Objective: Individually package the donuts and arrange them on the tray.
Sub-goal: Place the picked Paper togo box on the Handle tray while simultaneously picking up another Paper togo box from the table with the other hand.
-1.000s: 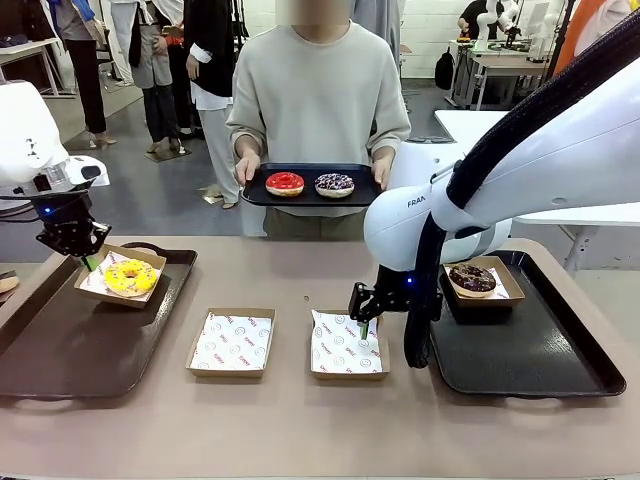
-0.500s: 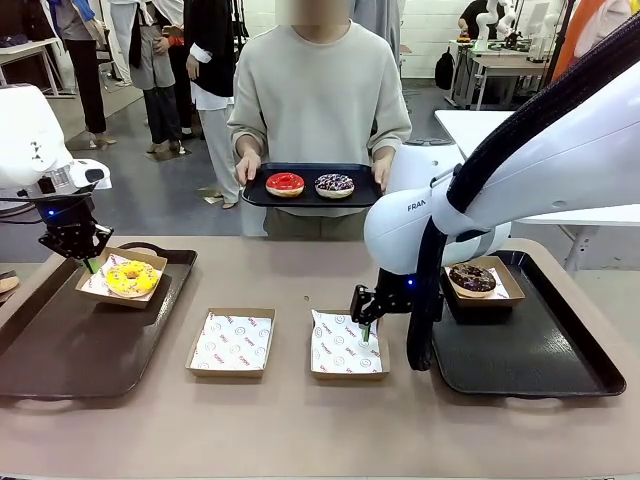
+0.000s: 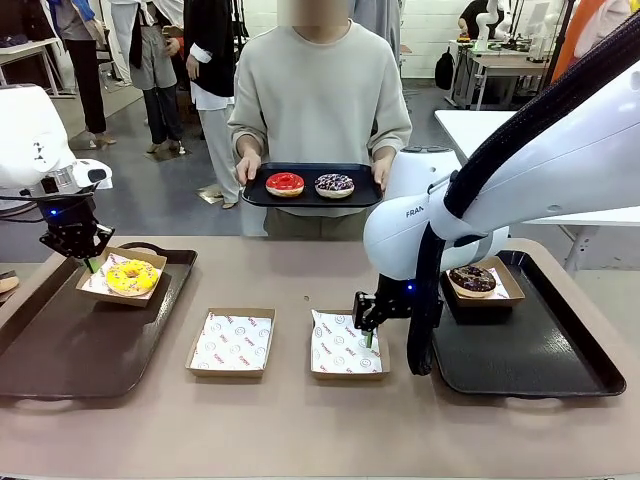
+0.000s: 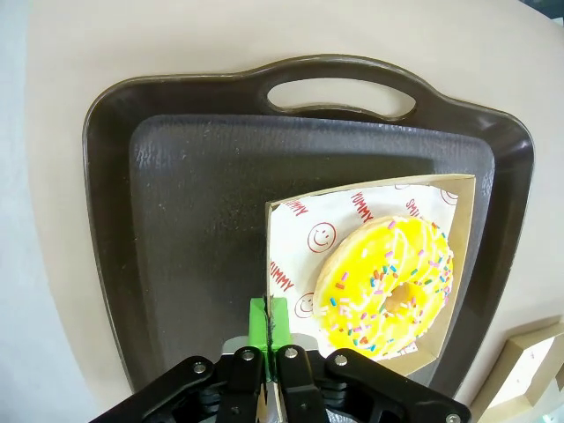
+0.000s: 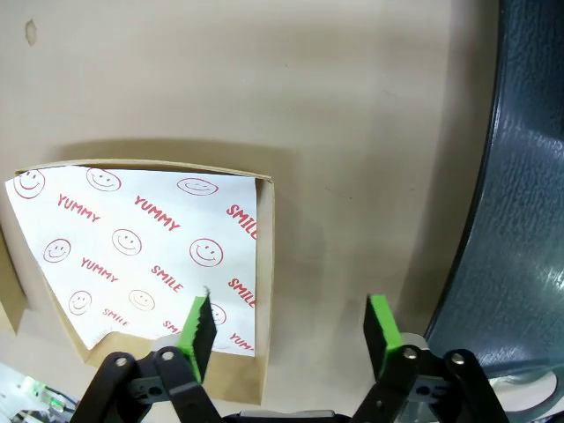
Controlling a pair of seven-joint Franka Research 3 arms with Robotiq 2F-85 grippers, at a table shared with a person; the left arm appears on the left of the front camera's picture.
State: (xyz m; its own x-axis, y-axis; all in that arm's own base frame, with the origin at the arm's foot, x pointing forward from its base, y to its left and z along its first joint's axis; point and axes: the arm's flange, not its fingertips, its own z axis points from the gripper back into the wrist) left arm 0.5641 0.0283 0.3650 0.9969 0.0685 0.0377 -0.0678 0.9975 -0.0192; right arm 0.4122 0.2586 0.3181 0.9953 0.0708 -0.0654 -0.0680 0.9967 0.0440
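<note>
Pinching wall of box (image 4: 370,185) holding yellow donut (image 4: 388,286) on left tray (image 4: 194,203), left gripper (image 4: 268,308) jaws stood almost shut. Right gripper (image 5: 291,304) jaws wide, holding nothing, straddling empty box (image 5: 266,282) wall; box cut off at frame edge. Chocolate donut (image 3: 472,278) sat boxed on right tray (image 3: 540,365), tray partly hidden behind right arm (image 3: 520,170). Red donut (image 3: 285,183), sprinkled donut (image 3: 334,185) lay on person's tray (image 3: 310,198).

The leftmost box (image 4: 370,189) is brown cardboard lined with white paper printed with red smiley faces and red words. Its yellow donut (image 4: 388,286) is flecked with multicoloured sprinkles, and the tray (image 4: 194,203) beneath is dark brown. The person's tray (image 3: 310,201) is black and carries a glossy red donut (image 3: 285,183) and a sprinkled chocolate donut (image 3: 334,185). The surface (image 3: 300,430) is tan. The left gripper (image 4: 269,302) and right gripper (image 5: 289,301) are black with bright green fingers (image 5: 381,328).
</note>
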